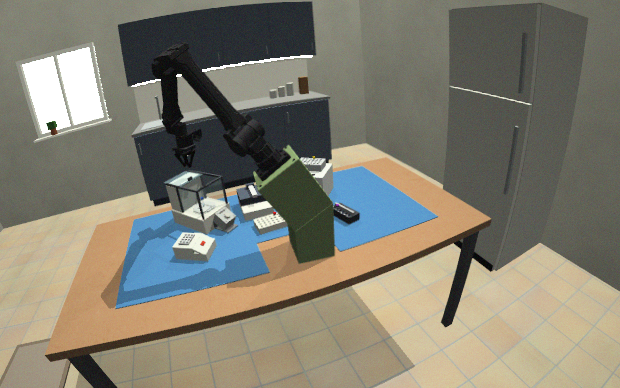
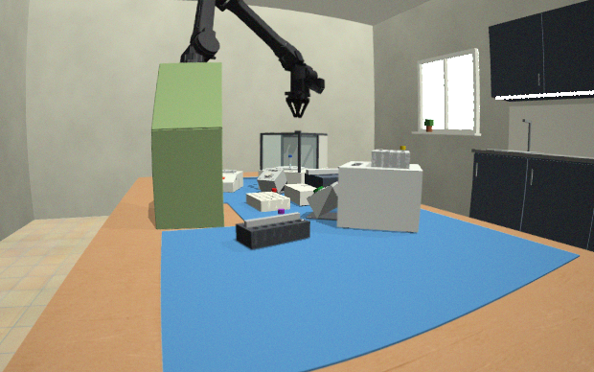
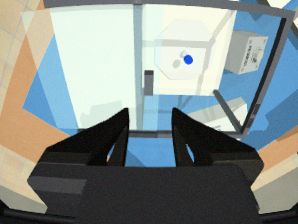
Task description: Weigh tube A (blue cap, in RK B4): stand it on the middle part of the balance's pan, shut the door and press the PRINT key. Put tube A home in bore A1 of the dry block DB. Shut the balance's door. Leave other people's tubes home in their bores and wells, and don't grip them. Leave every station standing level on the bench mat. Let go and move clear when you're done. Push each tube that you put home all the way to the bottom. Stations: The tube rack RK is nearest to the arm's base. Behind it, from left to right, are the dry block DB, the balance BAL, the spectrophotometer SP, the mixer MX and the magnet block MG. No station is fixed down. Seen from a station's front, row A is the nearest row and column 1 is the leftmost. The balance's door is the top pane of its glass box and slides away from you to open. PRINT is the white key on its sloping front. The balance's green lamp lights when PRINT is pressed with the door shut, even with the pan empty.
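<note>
Tube A, with its blue cap (image 3: 188, 59) (image 2: 290, 156), stands upright on the round white pan (image 3: 174, 35) inside the balance's glass box (image 1: 176, 196) (image 2: 268, 144) (image 3: 100, 2). My gripper (image 1: 187, 162) (image 2: 297, 115) (image 3: 150, 114) hangs above the top of the box, partly open and holding nothing. In the wrist view a small grey handle (image 3: 148, 83) sits on a bar that crosses the middle of the box top, just ahead of my fingertips. The top pane appears slid partway back, with the tube on the keypad side; I cannot tell for sure.
The dry block DB (image 1: 194, 245) sits left of the balance, nearer the table front. The tube rack RK (image 1: 269, 221) (image 2: 267, 200) lies beside the tall green arm base (image 1: 300, 210) (image 2: 188, 144). The white mixer (image 1: 320, 172) (image 2: 380, 197) and the dark magnet block (image 1: 346, 213) (image 2: 273, 233) stand to the right.
</note>
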Motion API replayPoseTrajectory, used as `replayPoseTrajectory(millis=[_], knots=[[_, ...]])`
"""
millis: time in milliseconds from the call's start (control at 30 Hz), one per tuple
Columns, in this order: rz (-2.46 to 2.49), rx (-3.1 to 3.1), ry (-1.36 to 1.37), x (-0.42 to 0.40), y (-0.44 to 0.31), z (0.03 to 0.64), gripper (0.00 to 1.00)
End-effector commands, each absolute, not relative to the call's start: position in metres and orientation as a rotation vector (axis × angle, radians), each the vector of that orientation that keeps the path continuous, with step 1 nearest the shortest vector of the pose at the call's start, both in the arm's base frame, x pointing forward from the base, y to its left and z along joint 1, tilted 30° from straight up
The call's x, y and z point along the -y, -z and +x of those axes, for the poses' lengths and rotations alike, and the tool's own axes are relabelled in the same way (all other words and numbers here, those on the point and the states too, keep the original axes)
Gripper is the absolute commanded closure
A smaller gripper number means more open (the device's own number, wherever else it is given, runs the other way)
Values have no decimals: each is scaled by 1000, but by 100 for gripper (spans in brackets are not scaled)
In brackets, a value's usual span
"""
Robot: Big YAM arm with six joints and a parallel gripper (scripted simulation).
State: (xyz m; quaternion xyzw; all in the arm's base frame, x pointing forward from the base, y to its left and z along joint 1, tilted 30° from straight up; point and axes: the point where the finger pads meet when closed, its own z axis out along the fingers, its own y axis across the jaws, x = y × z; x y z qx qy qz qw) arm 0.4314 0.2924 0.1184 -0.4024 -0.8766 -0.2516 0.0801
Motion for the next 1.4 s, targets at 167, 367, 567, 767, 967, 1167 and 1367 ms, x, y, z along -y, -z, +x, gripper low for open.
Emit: replayPoseTrajectory(millis=[167,367,567,767,967,1167,1367], knots=[[-971,2764,790,-284,-109,429,64],[-705,2908,847,-276,-120,422,64],[-440,2998,853,-285,-118,430,64],[-244,3045,845,-280,-108,419,64],[53,3108,850,-270,-106,407,64],[342,3154,863,-267,-109,404,64],[567,3163,859,-266,-106,398,64]])
